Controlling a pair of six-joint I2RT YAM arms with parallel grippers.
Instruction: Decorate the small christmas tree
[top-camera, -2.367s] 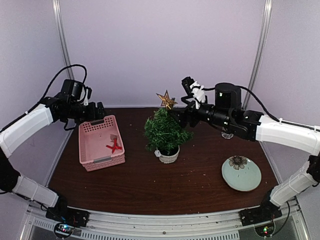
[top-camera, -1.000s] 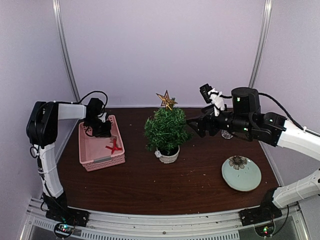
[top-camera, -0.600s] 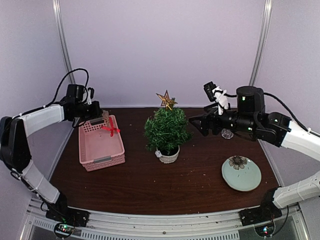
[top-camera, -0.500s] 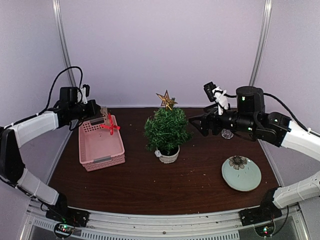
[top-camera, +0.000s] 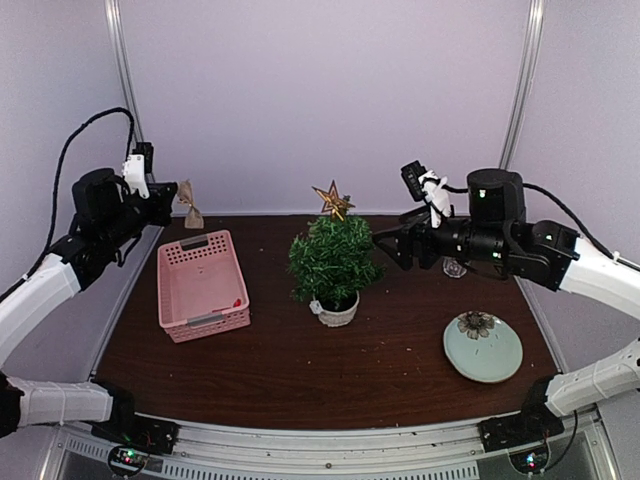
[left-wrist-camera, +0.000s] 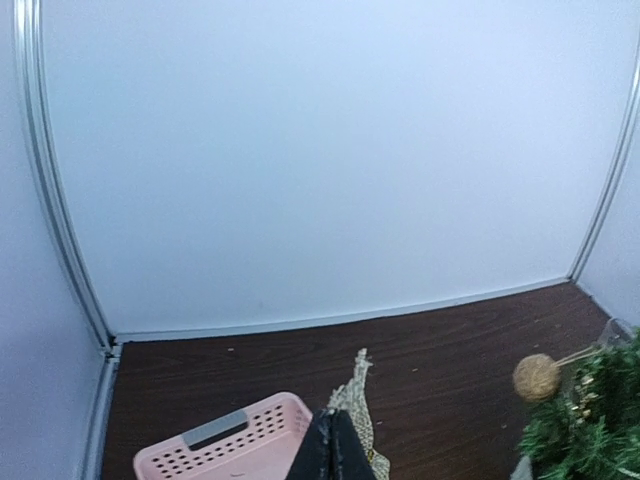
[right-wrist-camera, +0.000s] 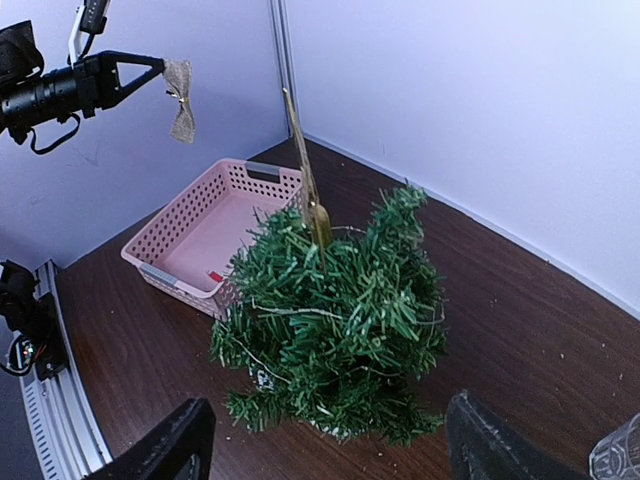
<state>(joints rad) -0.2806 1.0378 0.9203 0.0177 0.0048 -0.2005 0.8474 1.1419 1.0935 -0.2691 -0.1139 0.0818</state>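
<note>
The small christmas tree (top-camera: 333, 262) stands mid-table in its white pot (top-camera: 337, 312), with a gold star (top-camera: 332, 200) on top. My left gripper (top-camera: 172, 190) hangs high over the far left of the table, shut on a tan burlap bow (top-camera: 188, 205). In the left wrist view the shut fingertips (left-wrist-camera: 335, 445) pinch the bow (left-wrist-camera: 358, 400) above the basket. My right gripper (top-camera: 385, 245) hovers just right of the tree, open and empty. In the right wrist view its gripper (right-wrist-camera: 335, 440) frames the tree (right-wrist-camera: 340, 310), and the bow (right-wrist-camera: 180, 100) shows at the upper left.
A pink basket (top-camera: 203, 285) sits left of the tree with a small red piece (top-camera: 240, 300) in its near right corner. A pale green plate (top-camera: 483, 346) lies at the front right. A clear glass (top-camera: 455, 268) stands behind the right arm.
My left gripper has risen up and back from the basket with the tan bow. The red piece that hung by it now lies in the basket. The right arm has moved a little to the right.
</note>
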